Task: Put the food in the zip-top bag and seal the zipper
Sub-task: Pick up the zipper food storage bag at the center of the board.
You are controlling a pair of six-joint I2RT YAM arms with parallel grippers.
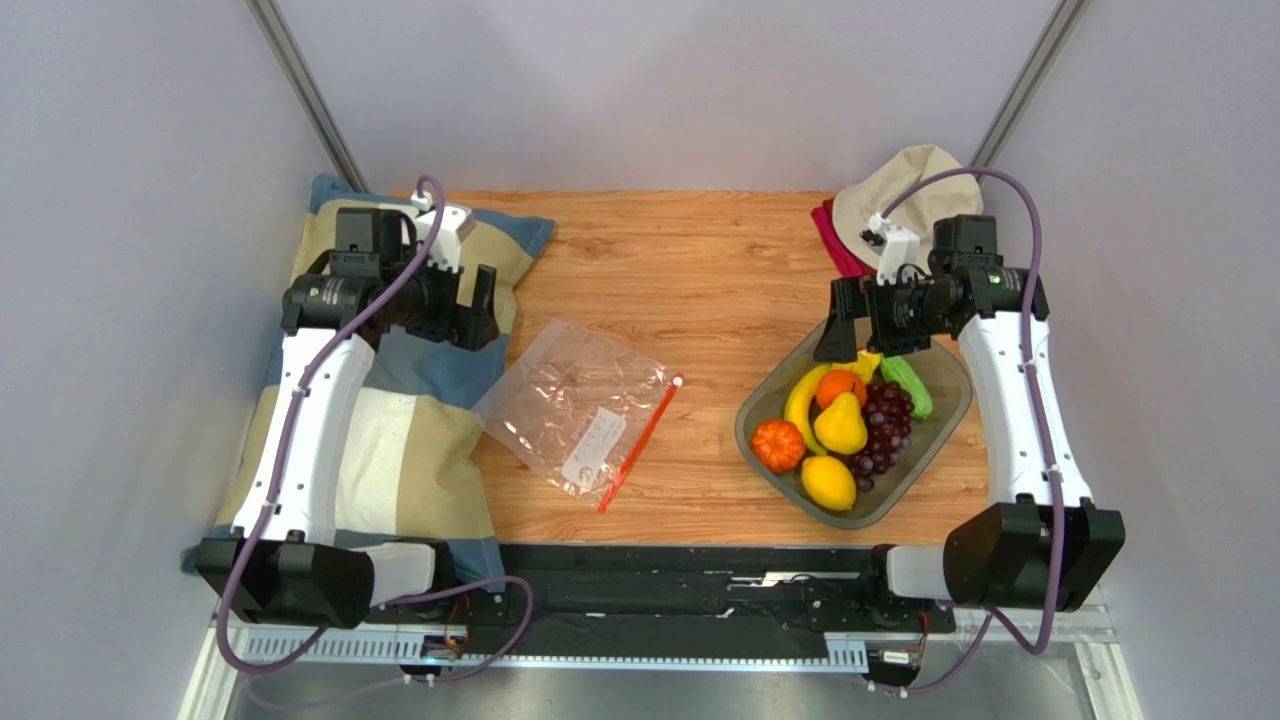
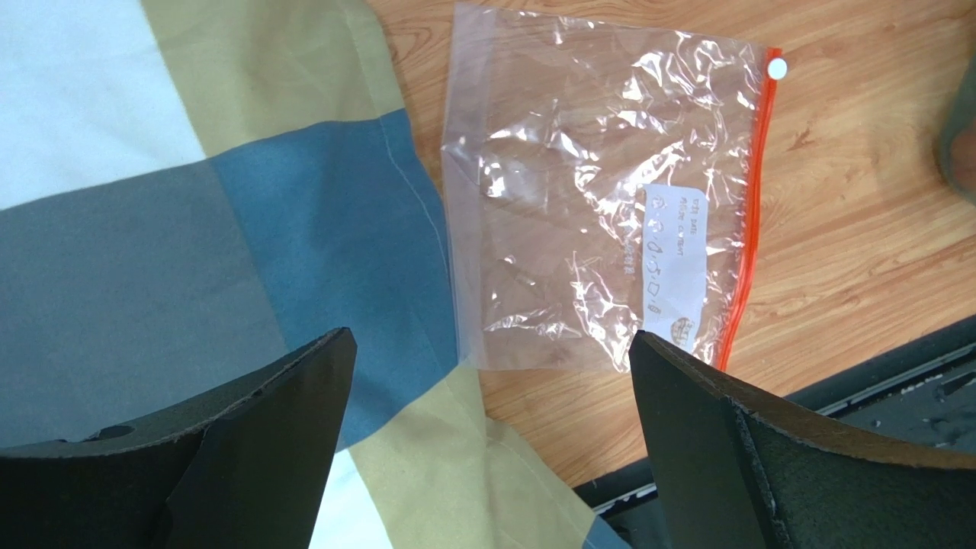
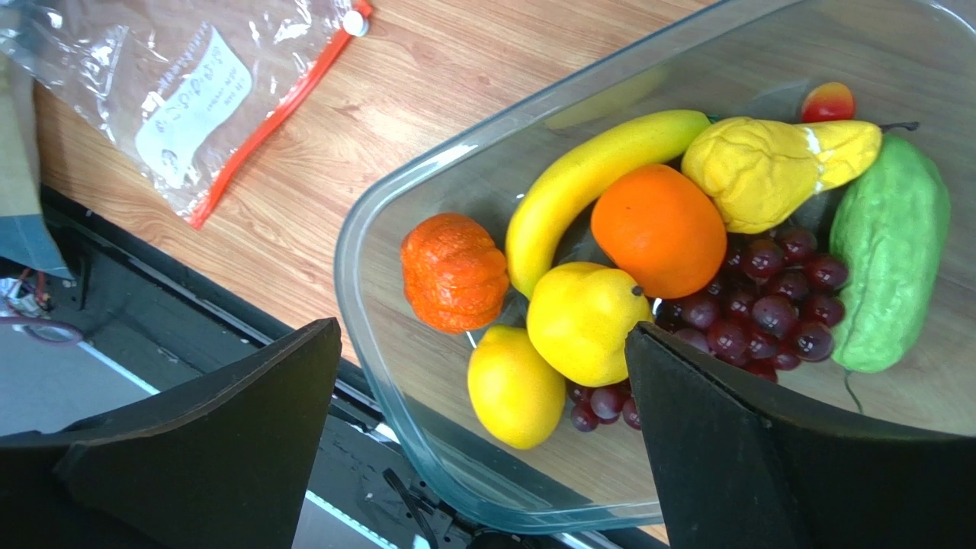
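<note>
Left gripper [image 2: 490, 336], jaws spread, hung over one cushion [image 1: 376, 435] at the left edge of the table [image 1: 706, 255]. One zip-top bag [image 1: 579, 402] lay flat mid-table, its zipper [image 1: 642, 443] rightward. One tray [image 1: 944, 402] by the right edge held the food [image 3: 659, 229], apparently nine pieces, beneath the spread right gripper [image 3: 483, 332].

Crinkly glossy plastic zip-top bag [image 2: 550, 206], wood-grain table [image 1: 706, 255]; matt cloth cushion [image 1: 398, 435]
</note>
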